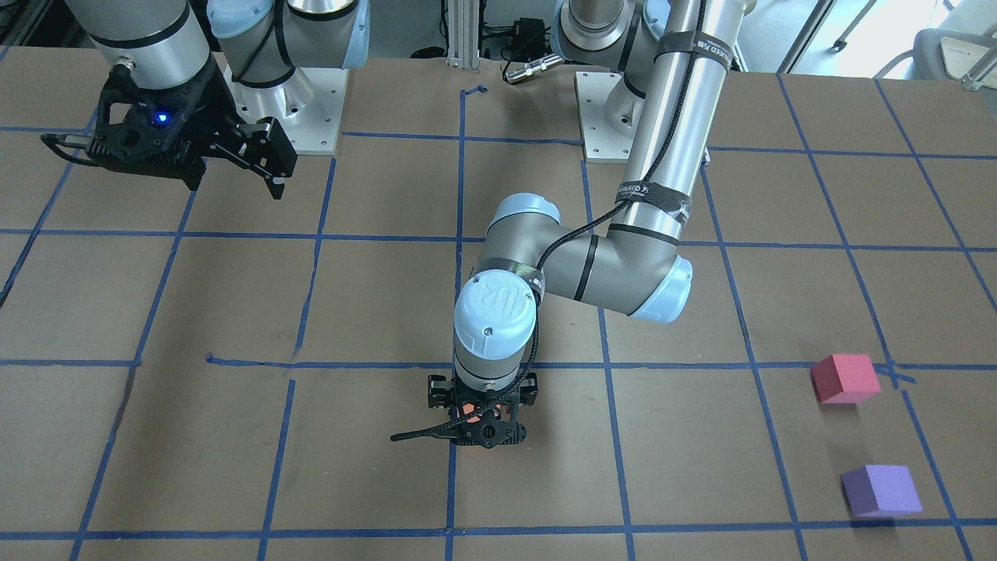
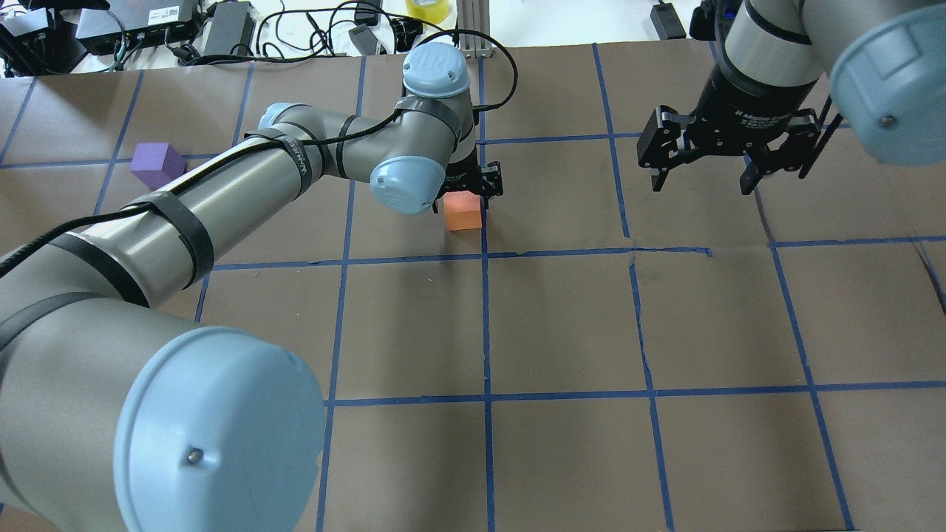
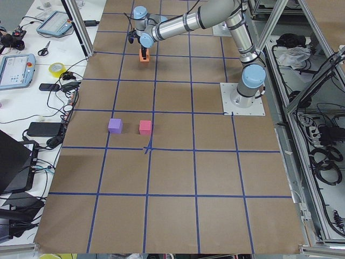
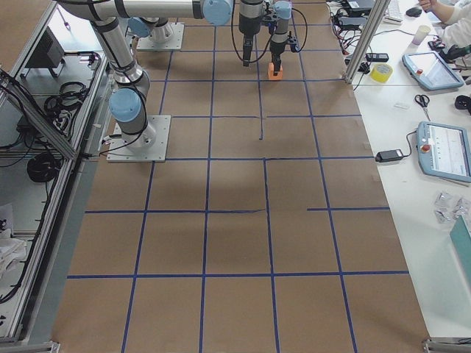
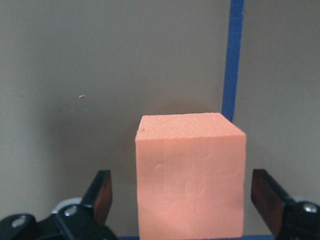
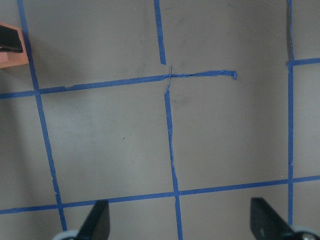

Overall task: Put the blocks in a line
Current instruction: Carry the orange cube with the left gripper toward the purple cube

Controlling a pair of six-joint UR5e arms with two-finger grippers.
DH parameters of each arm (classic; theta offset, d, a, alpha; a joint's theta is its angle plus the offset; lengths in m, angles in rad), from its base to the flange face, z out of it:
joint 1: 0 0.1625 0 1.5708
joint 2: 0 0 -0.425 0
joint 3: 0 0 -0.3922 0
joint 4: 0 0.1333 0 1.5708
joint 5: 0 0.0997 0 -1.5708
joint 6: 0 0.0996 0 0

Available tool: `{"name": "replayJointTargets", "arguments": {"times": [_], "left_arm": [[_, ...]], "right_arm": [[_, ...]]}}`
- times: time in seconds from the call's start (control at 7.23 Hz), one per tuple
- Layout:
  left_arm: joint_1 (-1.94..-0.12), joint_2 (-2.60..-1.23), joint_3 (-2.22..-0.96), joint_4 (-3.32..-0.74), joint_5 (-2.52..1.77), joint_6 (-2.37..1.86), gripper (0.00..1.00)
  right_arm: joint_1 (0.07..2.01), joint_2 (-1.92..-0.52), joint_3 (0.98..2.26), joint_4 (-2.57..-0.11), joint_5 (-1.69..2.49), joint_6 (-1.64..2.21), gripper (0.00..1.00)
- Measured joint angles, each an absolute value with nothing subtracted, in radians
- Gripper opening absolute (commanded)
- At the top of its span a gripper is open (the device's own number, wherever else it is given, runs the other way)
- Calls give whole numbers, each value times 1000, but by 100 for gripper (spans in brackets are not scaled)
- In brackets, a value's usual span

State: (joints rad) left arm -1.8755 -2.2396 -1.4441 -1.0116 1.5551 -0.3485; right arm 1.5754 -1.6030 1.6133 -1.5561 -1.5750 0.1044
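The orange block (image 2: 463, 212) sits on the table against a blue tape line, and it fills the left wrist view (image 5: 190, 175). My left gripper (image 2: 467, 191) is down around it, open, with a gap between each finger (image 5: 102, 195) and the block. The purple block (image 1: 882, 491) and the pinkish-red block (image 1: 845, 379) sit side by side, apart from each other, far out on my left. The purple one also shows in the overhead view (image 2: 157, 164); the pinkish-red one is hidden there behind my left arm. My right gripper (image 2: 701, 185) is open and empty above the table.
The brown table (image 2: 562, 325) has a blue tape grid. Cables, power bricks and a tape roll (image 2: 427, 9) lie beyond its far edge. Both arm bases (image 1: 296, 109) stand at the robot's side. An operator's bench with tablets (image 4: 445, 151) runs along the far side.
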Motion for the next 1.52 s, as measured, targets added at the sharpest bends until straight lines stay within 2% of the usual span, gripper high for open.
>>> {"name": "replayJointTargets", "arguments": {"times": [0.28, 0.55, 0.83, 1.52], "left_arm": [[-1885, -2240, -1444, -1011, 1564, -371, 16], [-1888, -2223, -1445, -1012, 1567, -370, 1], [-1859, -2179, -1447, -1016, 1596, -337, 0], [-1459, -2059, -1462, -1199, 1644, -73, 0]], "right_arm": [[1575, -1603, 1614, -1557, -1579, 101, 100], [1575, -1603, 1614, -1557, -1583, 99, 100], [1573, -1603, 1613, -1560, -1584, 99, 100], [1573, -1613, 1613, -1566, -1587, 108, 100]]}}
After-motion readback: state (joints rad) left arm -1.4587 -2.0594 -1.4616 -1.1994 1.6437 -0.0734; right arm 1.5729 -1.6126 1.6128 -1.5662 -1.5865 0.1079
